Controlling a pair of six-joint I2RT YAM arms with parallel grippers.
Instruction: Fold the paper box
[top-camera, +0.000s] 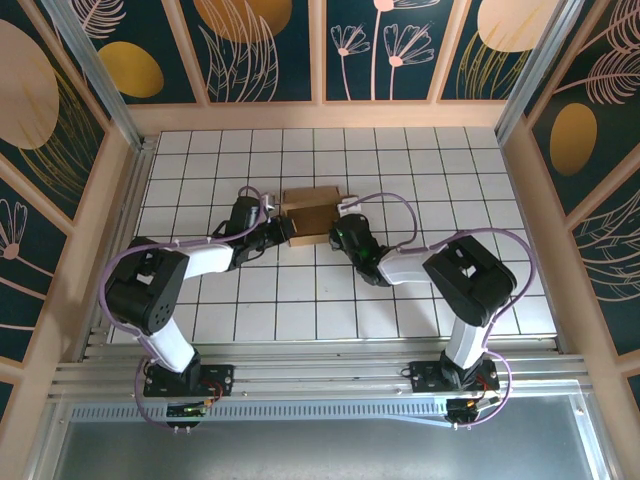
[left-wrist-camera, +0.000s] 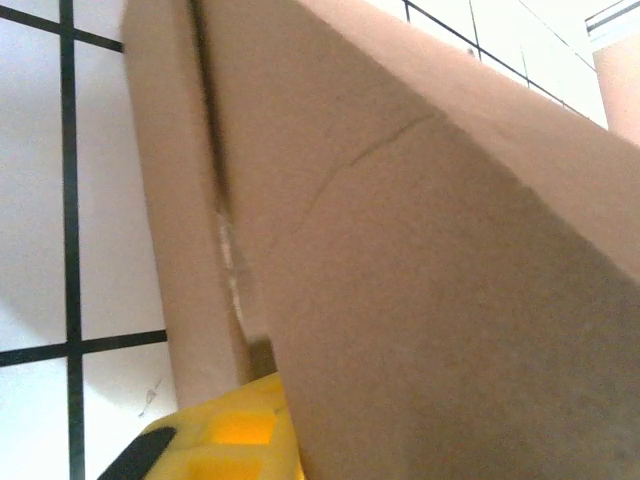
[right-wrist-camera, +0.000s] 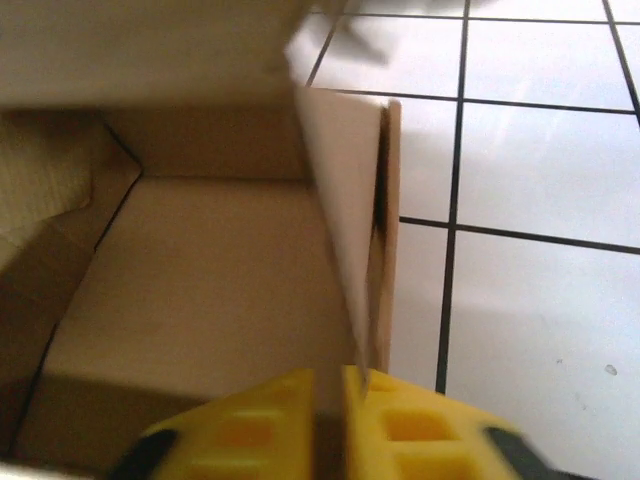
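The paper box (top-camera: 308, 205) is a small brown cardboard box standing partly formed on the white tiles at the middle of the table. My left gripper (top-camera: 288, 232) is at its near left corner. In the left wrist view the paper box's wall (left-wrist-camera: 420, 260) stands against one yellow finger (left-wrist-camera: 215, 440) and hides the other. My right gripper (top-camera: 337, 230) is at the near right side. In the right wrist view the right gripper (right-wrist-camera: 330, 390) has a narrow gap between its jaws. The upright double side wall (right-wrist-camera: 345, 200) ends just above it, and the box's floor (right-wrist-camera: 210, 270) lies to the left.
The tiled table (top-camera: 400, 300) is fenced by a wooden frame (top-camera: 330, 115) at the back and sides. A metal rail (top-camera: 320, 375) carries both arm bases along the near edge. Bare tiles (right-wrist-camera: 540, 250) lie right of the box.
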